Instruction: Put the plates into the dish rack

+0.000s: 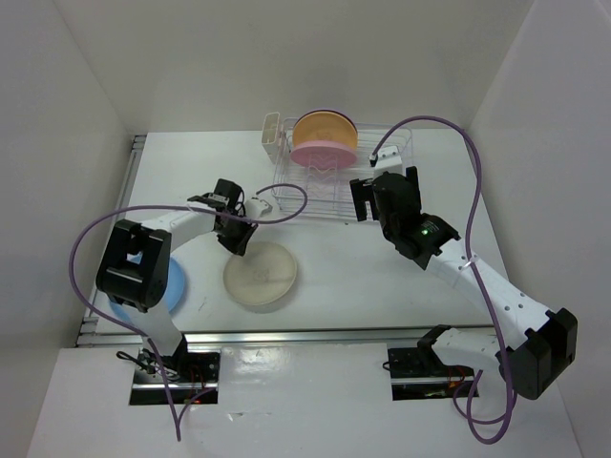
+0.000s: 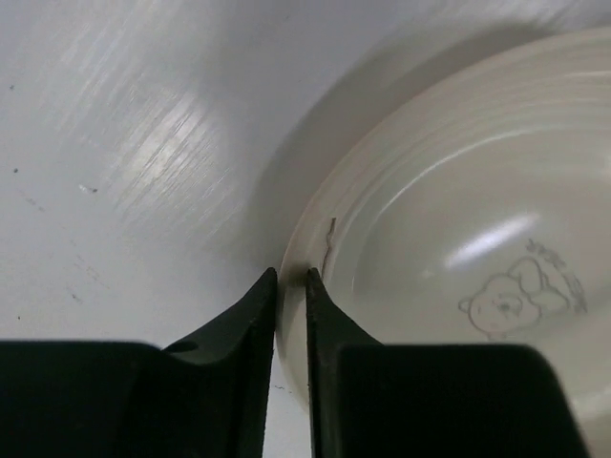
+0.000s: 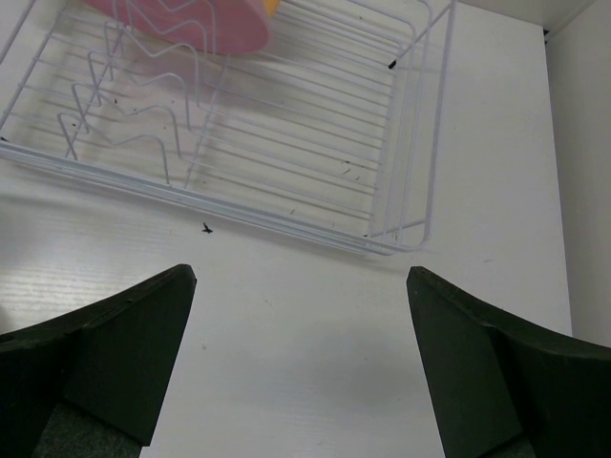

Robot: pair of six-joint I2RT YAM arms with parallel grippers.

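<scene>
The cream plate (image 1: 261,275) lies on the table in front of the rack. My left gripper (image 1: 241,239) is shut on its far-left rim; in the left wrist view the fingers (image 2: 258,324) pinch the rim of the cream plate (image 2: 458,258). The white wire dish rack (image 1: 336,176) stands at the back with a yellow-orange plate (image 1: 325,127) and a pink plate (image 1: 323,153) upright in it. A light blue plate (image 1: 177,286) lies at the left, partly under my left arm. My right gripper (image 1: 384,196) is open and empty just in front of the rack's right end (image 3: 410,143). The purple plate is in the rack too, its edge just visible behind the yellow-orange plate.
A small white cutlery basket (image 1: 270,132) hangs at the rack's left end. White walls enclose the table on the left, back and right. A purple cable loops over each arm.
</scene>
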